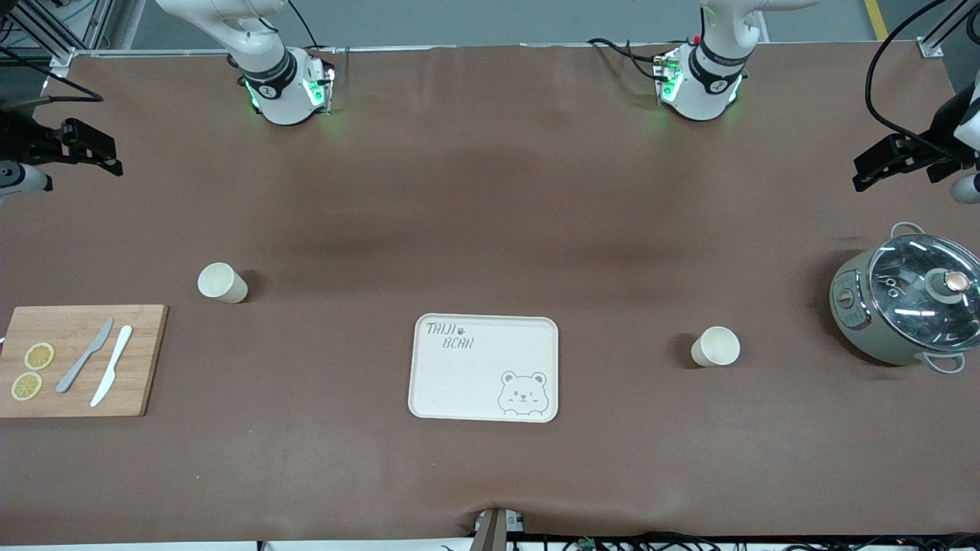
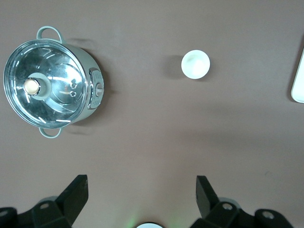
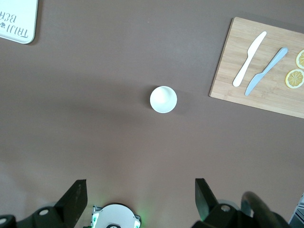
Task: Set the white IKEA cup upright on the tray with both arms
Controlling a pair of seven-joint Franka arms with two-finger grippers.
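Front view, left gripper (image 1: 864,174): you see it up in the air over the surface (image 1: 490,474) at the left arm's end, above the pot; fingers spread wide, holding nothing.
Front view, right gripper (image 1: 113,162): up over the right arm's end of the surface, fingers spread, empty.
Front view, tray (image 1: 484,367): cream, flat on the surface mid-way btwn the arms, bear drawing and "TAIJI BEAR" lettering, nothing on it.
Front view, cups: one white cup (image 1: 223,282) near the cutting board (image 1: 76,363); a second white cup (image 1: 716,346) btwn tray and pot (image 1: 907,302). Both well apart from the tray.
Left wrist view: both fingers (image 2: 73,194) stand wide apart w/ nothing btwn them; below you see the second cup, rim up, and the glass-lidded pot.
Right wrist view: fingers (image 3: 76,197) wide apart, empty; cup below, rim up, beside the board w/ two knives (image 3: 249,58) and lemon slices (image 3: 295,78).
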